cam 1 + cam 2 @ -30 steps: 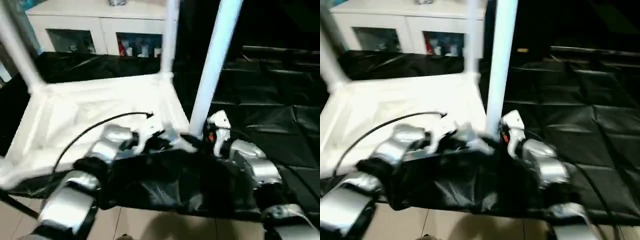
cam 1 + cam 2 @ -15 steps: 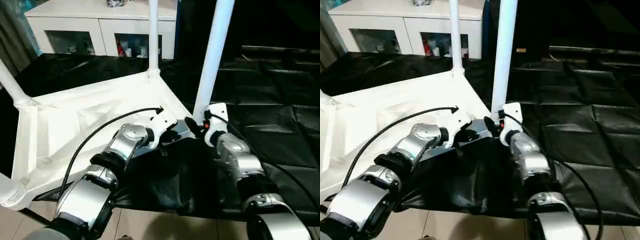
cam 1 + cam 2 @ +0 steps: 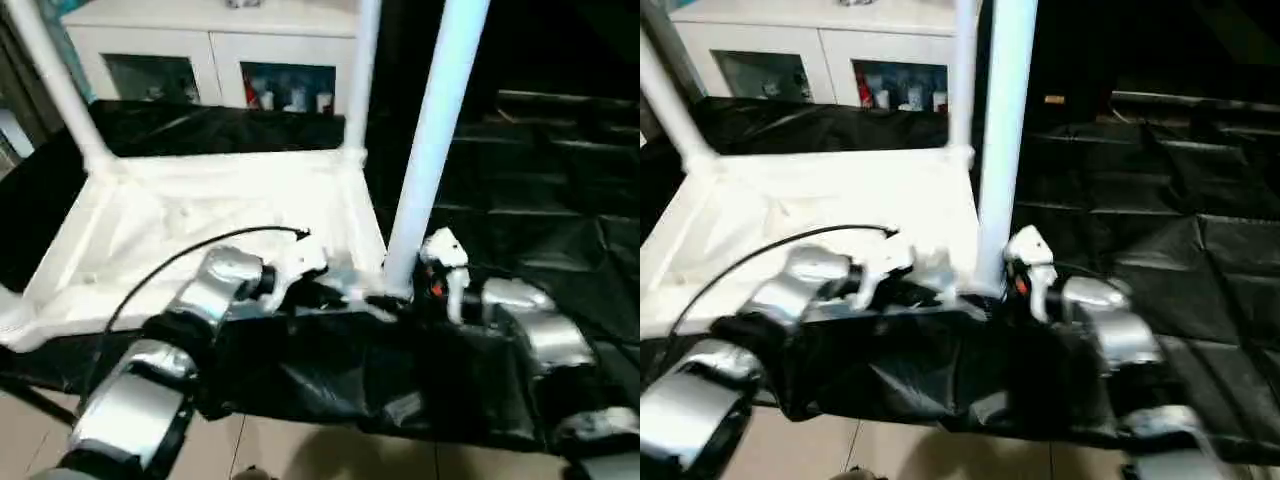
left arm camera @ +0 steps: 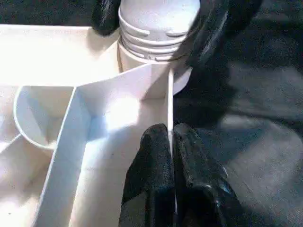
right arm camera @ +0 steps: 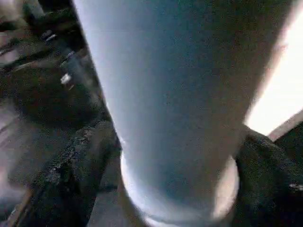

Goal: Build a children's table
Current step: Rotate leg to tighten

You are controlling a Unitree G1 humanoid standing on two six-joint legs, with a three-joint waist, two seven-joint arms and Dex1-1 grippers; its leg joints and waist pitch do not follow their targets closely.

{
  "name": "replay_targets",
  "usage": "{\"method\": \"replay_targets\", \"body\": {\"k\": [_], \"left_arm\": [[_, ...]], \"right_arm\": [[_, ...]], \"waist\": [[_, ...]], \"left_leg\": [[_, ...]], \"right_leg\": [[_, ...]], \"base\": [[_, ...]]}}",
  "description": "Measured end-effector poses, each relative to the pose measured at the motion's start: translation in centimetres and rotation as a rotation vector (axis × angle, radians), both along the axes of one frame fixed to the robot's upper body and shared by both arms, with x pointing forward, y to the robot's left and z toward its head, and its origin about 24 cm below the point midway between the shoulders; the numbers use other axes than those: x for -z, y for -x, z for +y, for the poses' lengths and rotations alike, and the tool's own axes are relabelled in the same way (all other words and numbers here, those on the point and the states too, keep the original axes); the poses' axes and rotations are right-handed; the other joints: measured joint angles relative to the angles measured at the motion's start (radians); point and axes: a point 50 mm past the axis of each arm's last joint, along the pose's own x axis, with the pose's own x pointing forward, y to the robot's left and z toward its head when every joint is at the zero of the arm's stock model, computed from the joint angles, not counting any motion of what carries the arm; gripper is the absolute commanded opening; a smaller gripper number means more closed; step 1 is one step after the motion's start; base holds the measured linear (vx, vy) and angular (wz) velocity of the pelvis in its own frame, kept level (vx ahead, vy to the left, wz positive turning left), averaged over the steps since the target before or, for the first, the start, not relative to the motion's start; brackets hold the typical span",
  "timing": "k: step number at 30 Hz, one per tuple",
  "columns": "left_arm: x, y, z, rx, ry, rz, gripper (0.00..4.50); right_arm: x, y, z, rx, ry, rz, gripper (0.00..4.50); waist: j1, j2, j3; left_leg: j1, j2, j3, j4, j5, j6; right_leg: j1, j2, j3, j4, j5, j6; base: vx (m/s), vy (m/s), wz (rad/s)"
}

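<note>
The children's table (image 3: 200,225) lies upside down on the black-draped work table, with its ribbed underside facing up. Three white legs stand in its corner sockets. My left gripper (image 4: 169,131) is shut on the thin rim wall at the near right corner, also seen from above (image 3: 330,295). The near right leg (image 3: 435,150) rises from the socket right beside it. My right gripper (image 3: 400,298) sits at that leg's base. Its black fingers (image 5: 80,165) stand wide apart on either side of the tube (image 5: 180,94). Whether they press on it is unclear.
The black sheet (image 3: 540,190) stretches away to the right and behind. A white cabinet (image 3: 210,40) with glass doors stands at the back. The work table's near edge drops to a tiled floor (image 3: 300,450). A black cable (image 3: 190,255) arcs over my left forearm.
The table has swung aside and back. Both grippers stay at the near right corner, the left still pinching the rim and the right still astride the leg's base.
</note>
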Motion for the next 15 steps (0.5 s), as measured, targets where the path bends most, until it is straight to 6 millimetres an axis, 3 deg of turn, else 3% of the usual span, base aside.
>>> {"method": "replay_targets", "body": {"k": [3,4,6,15], "left_arm": [[-0.06,0.14,0.32,0.018,-0.002,0.006,0.0],[-0.07,0.16,0.36,0.022,-0.003,0.008,0.0],[-0.1,0.21,0.43,0.03,-0.004,0.01,0.0],[-0.08,0.32,0.46,0.032,-0.003,0.01,0.0]], "right_arm": [[-0.18,0.26,0.12,-0.055,0.013,0.008,3.81],[-0.19,0.29,0.17,-0.061,0.014,0.009,3.56],[-0.16,0.31,0.24,-0.064,0.013,0.014,3.56],[0.05,0.63,0.44,-0.04,-0.016,0.036,2.81]], "waist": [[-0.001,-0.002,0.001],[-0.001,-0.003,0.002],[0.0,-0.003,0.002],[0.005,-0.004,0.002]], "left_leg": [[0.0,0.0,0.0,0.0,0.0,0.0],[0.0,0.0,0.0,0.0,0.0,0.0],[0.0,0.0,0.0,0.0,0.0,0.0],[0.0,0.0,0.0,0.0,0.0,0.0]], "right_leg": [[0.0,0.0,0.0,0.0,0.0,0.0],[-0.001,0.0,0.0,0.0,0.0,0.0],[0.0,0.0,0.0,0.0,0.0,0.0],[0.0,0.0,0.0,0.0,0.0,0.0]], "base": [[0.0,0.0,0.0],[0.0,0.0,0.0],[0.0,0.0,0.0],[0.0,0.0,0.0]]}}
